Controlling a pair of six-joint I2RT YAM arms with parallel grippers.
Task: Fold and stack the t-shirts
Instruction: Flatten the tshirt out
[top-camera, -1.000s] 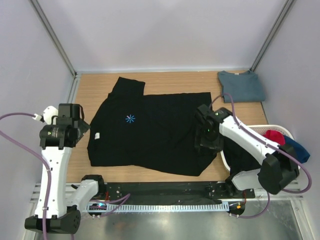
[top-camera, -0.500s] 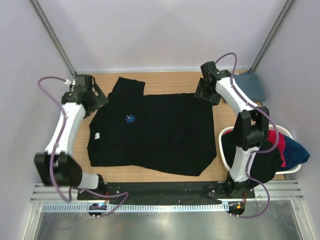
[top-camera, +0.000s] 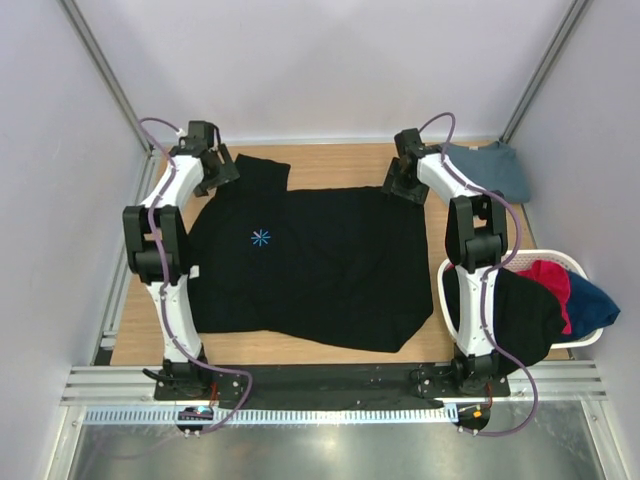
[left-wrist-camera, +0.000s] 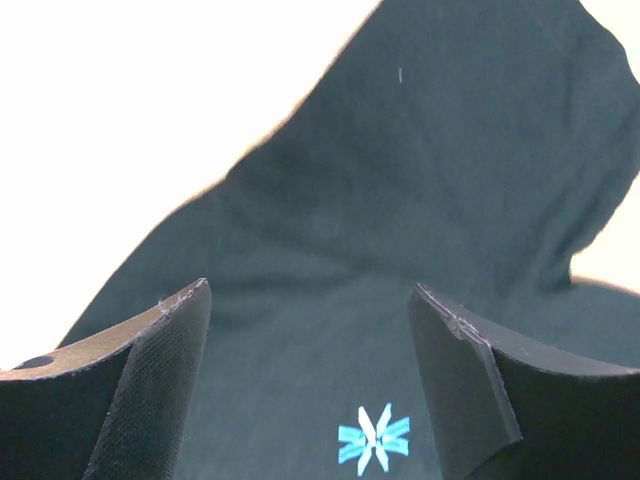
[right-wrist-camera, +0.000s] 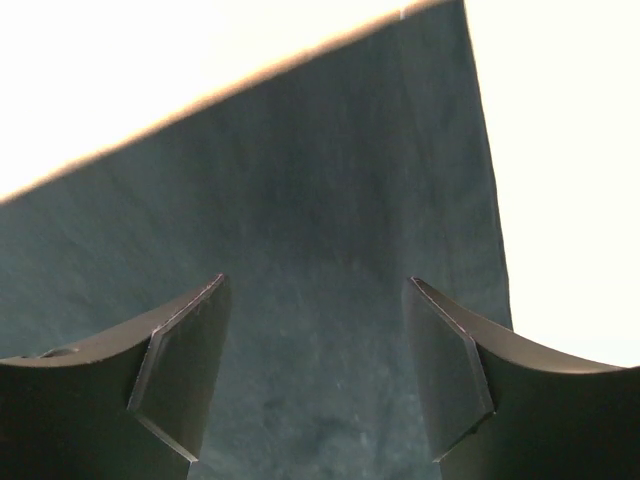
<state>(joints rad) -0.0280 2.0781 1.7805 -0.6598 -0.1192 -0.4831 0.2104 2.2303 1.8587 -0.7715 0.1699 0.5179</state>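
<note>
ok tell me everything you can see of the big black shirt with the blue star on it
The black t-shirt is soft, matte cloth, spread flat and front up on the wooden table, lying sideways with few wrinkles. A small light-blue starburst marks the chest, and one short sleeve sticks out toward the far edge. The open left claw hangs over the shoulder by that sleeve, the open right claw over the far right corner; whether either touches the cloth is unclear.
</note>
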